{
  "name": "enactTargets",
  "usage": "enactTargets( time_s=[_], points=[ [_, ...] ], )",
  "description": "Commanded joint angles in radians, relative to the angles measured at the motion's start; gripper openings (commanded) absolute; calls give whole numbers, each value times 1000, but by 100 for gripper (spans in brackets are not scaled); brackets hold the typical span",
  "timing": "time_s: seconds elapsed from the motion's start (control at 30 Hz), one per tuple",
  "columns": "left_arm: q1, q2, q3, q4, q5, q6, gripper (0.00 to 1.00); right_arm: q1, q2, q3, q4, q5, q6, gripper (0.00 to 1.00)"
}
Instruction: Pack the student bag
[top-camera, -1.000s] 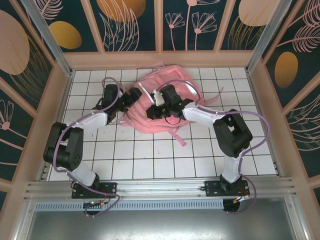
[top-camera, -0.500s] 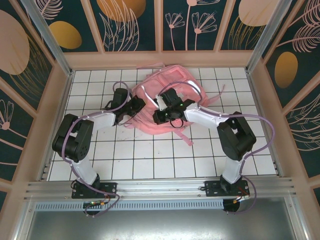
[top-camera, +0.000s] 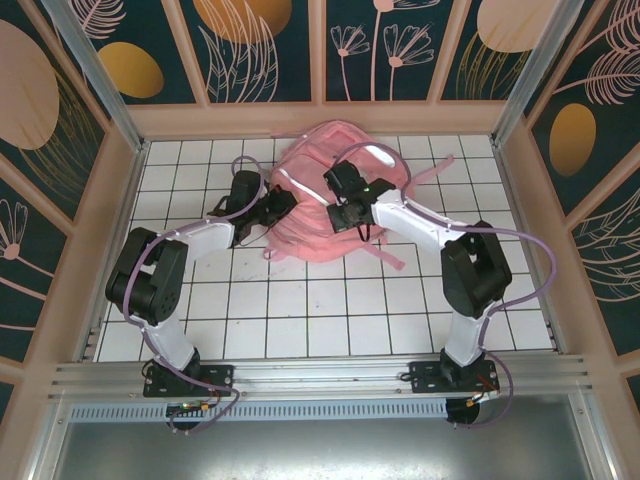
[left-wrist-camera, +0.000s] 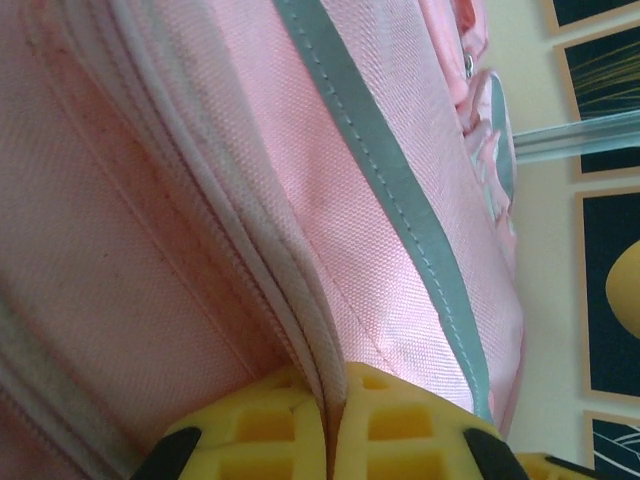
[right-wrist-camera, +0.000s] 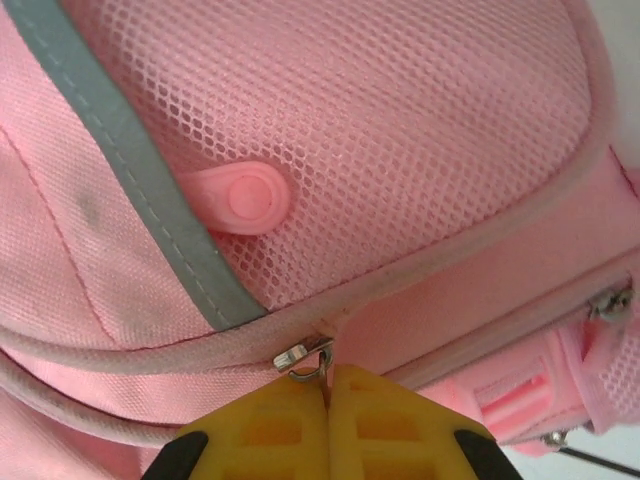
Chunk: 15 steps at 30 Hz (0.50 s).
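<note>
**Student bag: soft, slack, best held by seam and zip**

Position: the student bag (top-camera: 312, 165) lies flat at the far middle of the tiled counter (top-camera: 300, 310), with loose straps (top-camera: 388, 258) trailing toward the near side and the right.

Left claw (top-camera: 277, 207): clenched on the bag's left edge. In its wrist view the yellow pads meet on a piped seam (left-wrist-camera: 285, 320), with a fold of pink cloth pinched between them.

Right claw (top-camera: 352, 218): clenched at the bag's middle. In its wrist view the pads close just under the metal zip pull (right-wrist-camera: 303, 358) and look to pinch its tab.

Handling, as judged:
- The woven fabric and the mesh pocket (right-wrist-camera: 400, 120) should be limp and light. The shell will sag and bunch rather than hold its shape.
- The cloth is grippy, not slick. The grey reflective strip (left-wrist-camera: 400, 200) may be smoother.
- Nothing about it looks fragile, though the mesh could snag.
- The piping gives the firmest purchase, and the zip pull is small and easy to lose.
- With 2 holds, 1 can anchor the bag while the other draws the zip.
</note>
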Motion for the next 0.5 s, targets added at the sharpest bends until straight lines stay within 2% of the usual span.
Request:
enactTargets(
  time_s=[0.0, 0.03, 0.1, 0.2, 0.3, 0.37, 0.47],
  points=[
    [45, -48, 27, -64, -78, 64, 42, -76, -21, -1, 18, 119, -31, 38],
    [46, -47, 41, -90, -99, 85, 66, -78, -50, -33, 61, 59, -41, 58],
    [46, -91, 73, -164, -171, 142, 98, -88, -104, -98, 138, 14, -36, 90],
    [52, -151, 107, -271, -355, 234, 98, -150, -196, -225, 252, 85, 1, 93],
    [54, -243, 81, -309, -609, 352, 99, -272, -303, -412, 433, 177, 36, 94],
    [54, -303, 30, -295, -804, 438, 99, -362, -358, -524, 548, 195, 48, 94],
    [68, -370, -93, -221, -1039, 565, 99, -463, -438, -759, 874, 230, -28, 94]
  ],
)
